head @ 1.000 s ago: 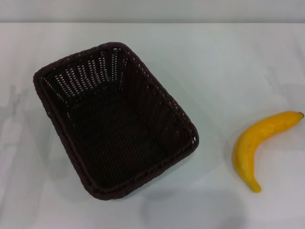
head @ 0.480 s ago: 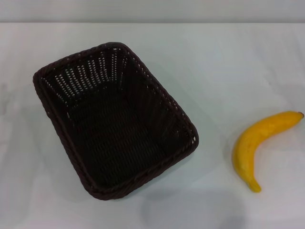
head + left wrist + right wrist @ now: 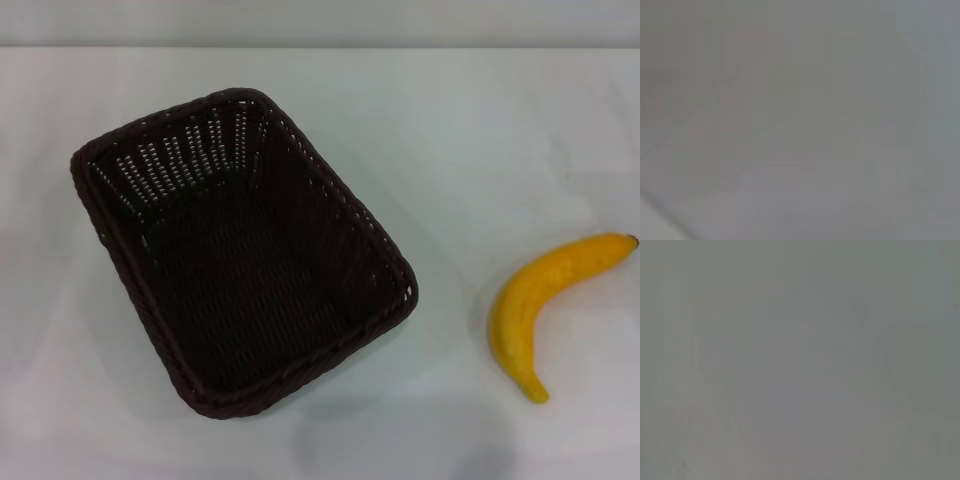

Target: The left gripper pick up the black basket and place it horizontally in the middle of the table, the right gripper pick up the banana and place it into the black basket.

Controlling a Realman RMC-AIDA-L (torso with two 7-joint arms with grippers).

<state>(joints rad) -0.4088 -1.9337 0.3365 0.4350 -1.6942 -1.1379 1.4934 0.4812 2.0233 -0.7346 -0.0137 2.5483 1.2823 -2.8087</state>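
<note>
The black basket (image 3: 240, 250) stands upright and empty on the white table (image 3: 470, 130), left of centre in the head view, its long side running diagonally from far left to near right. The yellow banana (image 3: 535, 305) lies on the table to its right, well apart from it. Neither gripper shows in the head view. Both wrist views show only a plain grey surface, with no fingers and no objects.
The table's far edge (image 3: 320, 46) runs across the top of the head view. Bare tabletop lies between the basket and the banana and behind both.
The basket and the banana have not moved. A faint shadow on the table at the far left has faded away.
</note>
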